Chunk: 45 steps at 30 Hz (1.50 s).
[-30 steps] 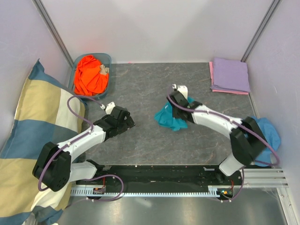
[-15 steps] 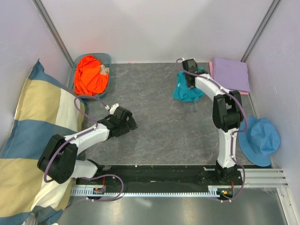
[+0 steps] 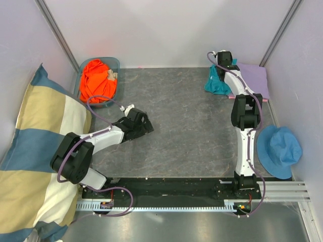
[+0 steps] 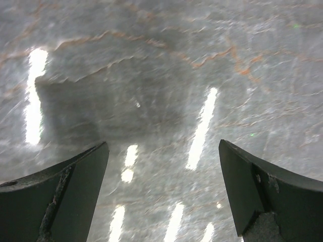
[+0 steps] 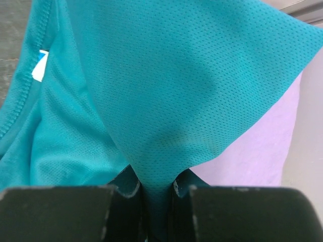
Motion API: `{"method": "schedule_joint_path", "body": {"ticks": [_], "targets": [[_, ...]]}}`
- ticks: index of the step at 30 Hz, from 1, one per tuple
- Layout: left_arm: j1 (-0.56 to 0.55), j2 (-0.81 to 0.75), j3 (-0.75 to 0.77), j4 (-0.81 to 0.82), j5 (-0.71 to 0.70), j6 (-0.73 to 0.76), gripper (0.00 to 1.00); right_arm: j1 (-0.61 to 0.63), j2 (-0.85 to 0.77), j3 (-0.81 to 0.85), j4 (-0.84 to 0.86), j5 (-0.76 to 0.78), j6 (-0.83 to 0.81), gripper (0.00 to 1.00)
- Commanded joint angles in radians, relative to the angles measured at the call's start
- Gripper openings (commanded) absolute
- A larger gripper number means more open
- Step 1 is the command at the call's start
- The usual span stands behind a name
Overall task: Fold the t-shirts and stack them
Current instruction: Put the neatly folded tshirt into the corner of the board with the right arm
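now, teal shirt (image 3: 216, 84) shifted — reaching lavender shirt (image 3: 255, 75)

The big checked yellow-blue-white pillow (image 3: 35, 141) is running past the left and bottom edges of the top view. The crumpled teal mesh t-shirt (image 3: 216, 83) is covering part of the folded lavender cloth t-shirt (image 3: 255, 78). A beige thing (image 3: 112, 75) on the bright orange t-shirt (image 3: 96, 84) is appearing too small to name.

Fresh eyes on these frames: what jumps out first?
The right gripper, stretched to the far right corner, pinches the teal t-shirt, which hangs by the folded lavender t-shirt. Next, the bright orange t-shirt heaped in a basket far left, and the big checked pillow along the left wall.
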Motion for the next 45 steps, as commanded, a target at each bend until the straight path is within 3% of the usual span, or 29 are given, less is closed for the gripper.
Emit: {"method": "schedule_joint_path", "body": {"ticks": [1, 22, 45], "targets": [[0.001, 0.101, -0.039, -0.027, 0.079, 0.013, 1.0, -0.028, -0.033, 0.072, 0.026, -0.03, -0.045, 0.0], [0.001, 0.086, -0.044, -0.026, 0.077, 0.022, 1.0, -0.07, -0.279, 0.011, 0.011, -0.096, 0.006, 0.0], [0.001, 0.132, -0.027, -0.024, 0.091, 0.028, 1.0, -0.165, -0.185, -0.021, -0.002, -0.053, 0.05, 0.0]]}}
